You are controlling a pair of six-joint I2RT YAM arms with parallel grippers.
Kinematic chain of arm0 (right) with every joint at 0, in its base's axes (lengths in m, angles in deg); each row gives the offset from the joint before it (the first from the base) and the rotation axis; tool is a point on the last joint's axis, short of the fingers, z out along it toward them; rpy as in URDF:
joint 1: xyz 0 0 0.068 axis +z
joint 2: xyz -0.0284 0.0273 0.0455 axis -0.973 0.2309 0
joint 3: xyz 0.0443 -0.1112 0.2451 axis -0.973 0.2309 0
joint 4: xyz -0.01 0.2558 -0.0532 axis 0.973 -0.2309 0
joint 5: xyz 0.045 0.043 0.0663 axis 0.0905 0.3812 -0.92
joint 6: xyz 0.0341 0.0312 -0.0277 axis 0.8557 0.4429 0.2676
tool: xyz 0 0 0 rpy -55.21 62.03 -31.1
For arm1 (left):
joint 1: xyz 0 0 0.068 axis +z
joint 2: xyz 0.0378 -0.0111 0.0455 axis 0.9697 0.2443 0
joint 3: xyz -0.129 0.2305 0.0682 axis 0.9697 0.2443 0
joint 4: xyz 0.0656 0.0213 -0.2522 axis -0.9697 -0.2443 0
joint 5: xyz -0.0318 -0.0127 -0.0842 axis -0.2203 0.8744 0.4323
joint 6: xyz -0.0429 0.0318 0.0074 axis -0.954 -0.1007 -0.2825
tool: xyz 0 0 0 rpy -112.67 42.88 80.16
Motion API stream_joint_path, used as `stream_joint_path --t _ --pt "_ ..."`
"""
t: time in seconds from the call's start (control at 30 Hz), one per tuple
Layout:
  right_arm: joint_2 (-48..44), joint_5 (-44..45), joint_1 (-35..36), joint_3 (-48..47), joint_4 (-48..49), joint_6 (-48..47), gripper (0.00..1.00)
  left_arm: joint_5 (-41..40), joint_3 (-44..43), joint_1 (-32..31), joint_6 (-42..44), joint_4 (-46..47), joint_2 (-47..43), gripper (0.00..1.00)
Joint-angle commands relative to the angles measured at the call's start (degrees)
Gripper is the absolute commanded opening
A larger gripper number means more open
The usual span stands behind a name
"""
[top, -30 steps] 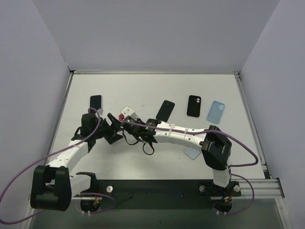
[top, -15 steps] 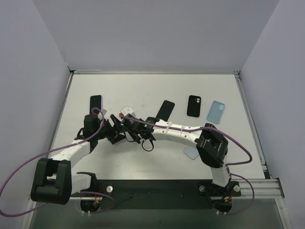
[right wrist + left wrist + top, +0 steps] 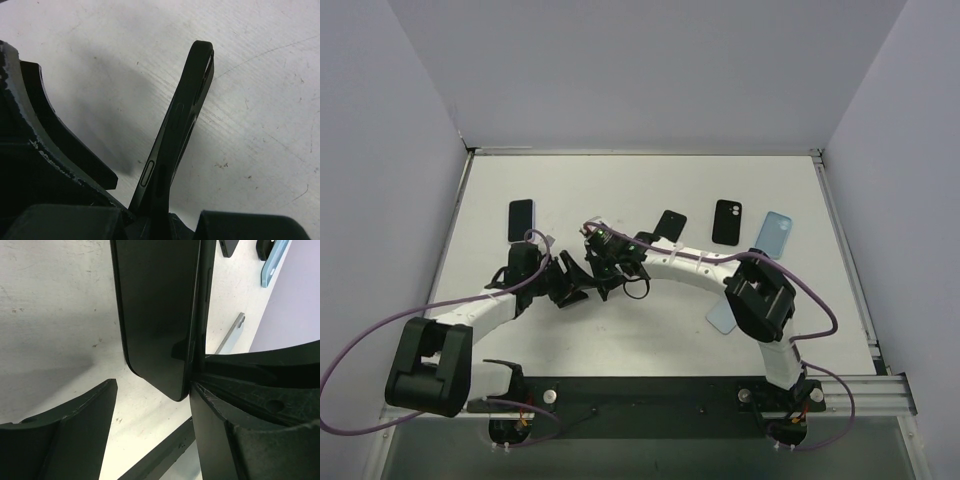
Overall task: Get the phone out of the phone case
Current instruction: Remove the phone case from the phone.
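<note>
A black phone in a black case (image 3: 176,131) stands on edge above the white table (image 3: 650,330). In the right wrist view I see it edge-on, with its side button showing. My right gripper (image 3: 159,220) is shut on its lower end; in the top view this gripper (image 3: 604,260) is left of centre. In the left wrist view the phone's dark screen (image 3: 157,315) faces me. My left gripper (image 3: 152,390) is open around its lower corner: the phone rests against the right finger (image 3: 235,435), and a gap separates it from the left finger (image 3: 65,440). In the top view the left gripper (image 3: 570,283) is just left of the right one.
A blue-edged phone (image 3: 521,218) lies at the far left. A black phone (image 3: 669,228), a black case (image 3: 727,221) and a light blue case (image 3: 772,235) lie at the back right. Another pale blue case (image 3: 720,319) lies beside the right arm.
The right gripper has moved left and down with the cased phone. The left gripper has moved right to meet it. The two now sit closer together.
</note>
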Motion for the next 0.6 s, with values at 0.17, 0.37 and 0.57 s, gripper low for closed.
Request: stream_joint_path --t 0.17,0.37,0.57 --pt "3.2 -9.2 0.3 -2.0 2.3 2.6 0.00 -3.4 -2.4 -0.4 2.6 -2.5 -0.9 0.67" --pt "4.5 -13.2 -0.7 -1.9 4.2 4.1 0.00 -5.9 -3.4 -0.4 4.7 -6.7 -1.8 0.61" --pt "5.3 -15.4 -1.1 -1.6 5.3 5.7 0.00 -8.9 -4.6 -0.6 6.7 -10.7 -2.7 0.56"
